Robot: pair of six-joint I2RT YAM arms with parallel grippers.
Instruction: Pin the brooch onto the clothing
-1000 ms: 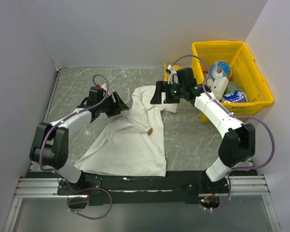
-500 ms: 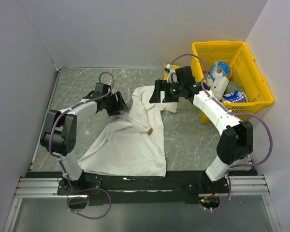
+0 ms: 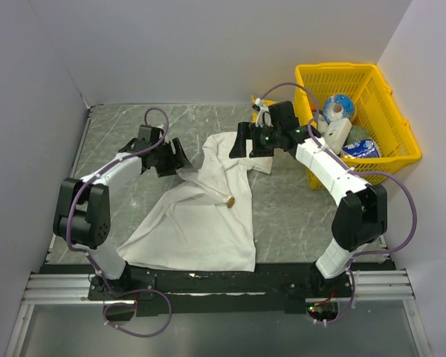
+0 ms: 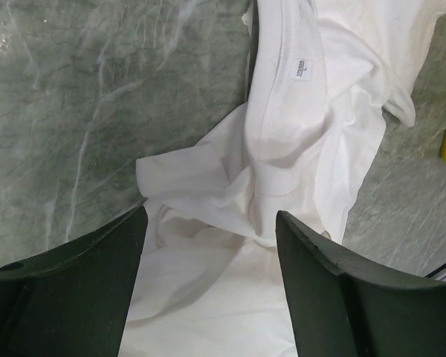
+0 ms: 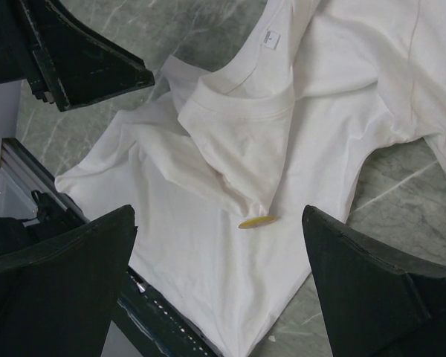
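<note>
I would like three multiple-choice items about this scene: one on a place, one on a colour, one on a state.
1. The tiny golden-brown brooch lies:
A) on the white cotton T-shirt
B) on the bare tabletop
C) on the wall

2. The plastic mesh basket is:
A) blue
B) yellow
C) red

3. The left pincer and the right pincer are:
A) both open, empty
B) both shut on cloth
C) one open, one shut

Answers:
1. A, it rests on white cloth beside a fold.
2. B, its mesh is yellow.
3. A, each wrist view shows a wide gap holding nothing.
</note>
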